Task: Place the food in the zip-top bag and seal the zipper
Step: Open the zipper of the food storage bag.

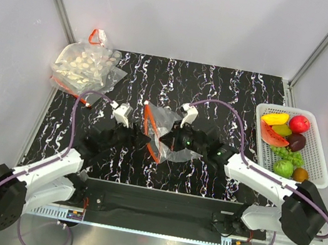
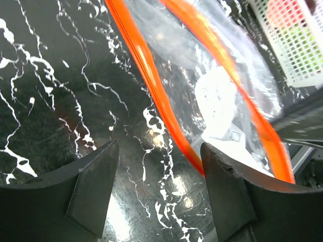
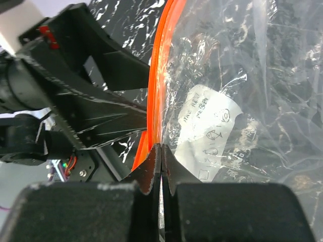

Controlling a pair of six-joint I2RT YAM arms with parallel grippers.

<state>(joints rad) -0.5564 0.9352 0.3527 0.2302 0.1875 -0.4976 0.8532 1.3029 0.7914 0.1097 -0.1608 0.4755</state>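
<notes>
The clear zip-top bag lies crumpled at mid-table, a white label showing through it. Its orange zipper runs along the bag's left edge. My right gripper is shut on the bag's edge right beside the zipper, fingertips pressed together. My left gripper stands open just left of the bag, well above the table. The zipper runs down to the inner face of its right finger and is not pinched. The food, toy fruit, sits in the basket at right.
A white mesh basket stands at the right edge of the black marbled table. A larger clear bag of whitish pieces with a red loop lies at the back left. Grey walls close in on three sides.
</notes>
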